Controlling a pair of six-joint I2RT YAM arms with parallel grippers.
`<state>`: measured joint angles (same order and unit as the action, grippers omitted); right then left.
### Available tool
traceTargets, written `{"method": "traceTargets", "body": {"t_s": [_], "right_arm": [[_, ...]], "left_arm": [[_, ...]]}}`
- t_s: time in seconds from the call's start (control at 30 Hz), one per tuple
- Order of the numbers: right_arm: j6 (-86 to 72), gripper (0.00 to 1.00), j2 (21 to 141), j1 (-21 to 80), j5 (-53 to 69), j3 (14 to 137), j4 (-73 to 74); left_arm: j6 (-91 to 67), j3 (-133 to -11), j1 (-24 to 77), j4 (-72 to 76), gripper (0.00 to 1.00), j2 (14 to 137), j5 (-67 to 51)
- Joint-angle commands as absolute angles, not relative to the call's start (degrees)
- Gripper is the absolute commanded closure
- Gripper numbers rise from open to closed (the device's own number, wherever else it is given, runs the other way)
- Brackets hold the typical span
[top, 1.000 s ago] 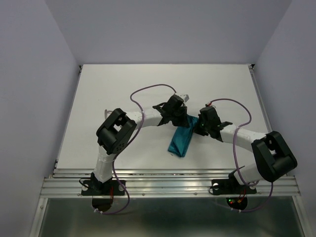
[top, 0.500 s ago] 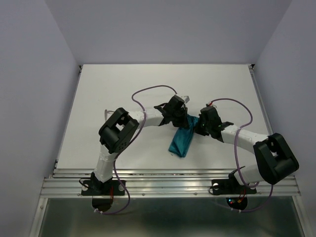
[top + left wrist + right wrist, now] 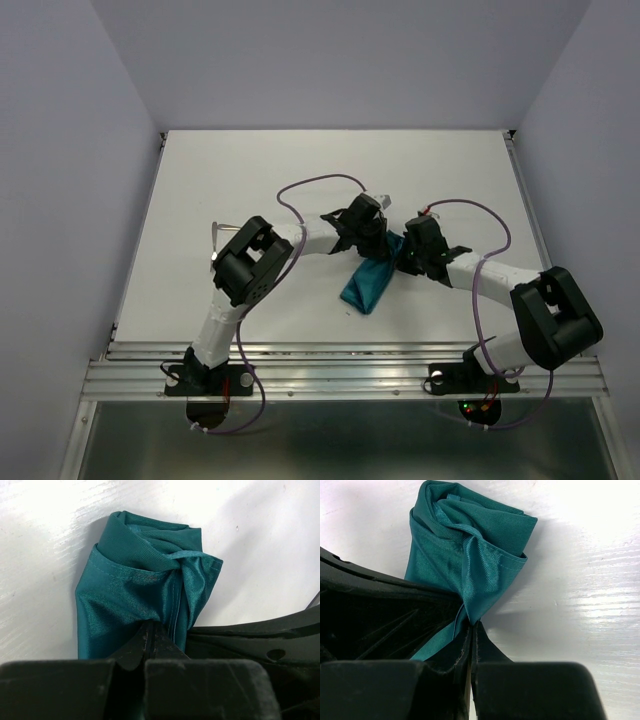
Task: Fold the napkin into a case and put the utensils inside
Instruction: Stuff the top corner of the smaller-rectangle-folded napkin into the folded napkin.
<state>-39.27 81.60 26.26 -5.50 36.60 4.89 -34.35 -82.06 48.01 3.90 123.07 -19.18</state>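
The teal napkin (image 3: 366, 286) lies bunched in a narrow, slanted strip at the table's middle. My left gripper (image 3: 379, 246) comes in from the left and is shut on the strip's far end; in its wrist view the napkin (image 3: 135, 580) folds up from the closed left gripper (image 3: 150, 628). My right gripper (image 3: 399, 259) comes in from the right and is shut on the same end. There the napkin (image 3: 465, 545) pulls into a tight pleat at the closed right gripper (image 3: 473, 625). A slim silver utensil (image 3: 226, 227) shows beside the left arm's elbow, partly hidden by it.
The white table (image 3: 250, 170) has raised side rails and a metal frame along the near edge (image 3: 340, 365). Purple cables loop over both arms (image 3: 320, 183). The two wrists stand close together above the napkin's far end.
The left arm's elbow and wrist have shifted right, towards the right gripper. The napkin's far end has bunched up narrower. More of the silver utensil shows at the left.
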Motion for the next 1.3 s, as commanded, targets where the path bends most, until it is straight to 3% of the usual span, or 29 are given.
{"method": "traceTargets", "body": {"t_s": [0.0, 0.13, 0.3, 0.6, 0.83, 1.03, 1.27], "right_arm": [[-38.41, 0.99, 81.56, 26.02, -5.1, 37.53, 4.13], [-38.41, 0.97, 79.64, 26.02, -6.5, 37.0, 5.18], [-37.27, 0.7, 74.89, 24.35, -8.61, 37.09, 8.43], [-38.84, 0.59, 68.82, 21.98, -6.43, 36.83, 11.95], [-42.27, 0.43, 71.72, 21.36, -0.62, 36.74, 9.85], [-44.38, 0.43, 74.26, 21.36, 2.98, 34.99, 6.43], [-46.05, 0.52, 78.22, 21.36, 5.54, 31.91, 0.88]], "left_arm": [[-35.33, -84.46, 48.43, 4.92, 1.0, 124.54, -16.0], [-36.38, -84.55, 48.43, 5.97, 1.0, 125.24, -14.94], [-35.95, -83.5, 48.69, 6.42, 1.0, 124.28, -15.73], [-35.25, -81.3, 48.87, 6.33, 1.0, 118.66, -16.17], [-33.84, -80.68, 48.96, 3.87, 1.0, 114.09, -15.73], [-32.96, -79.02, 49.22, 1.94, 1.0, 109.79, -14.77], [-33.66, -75.59, 49.22, 0.09, 1.0, 105.03, -11.17]]}}
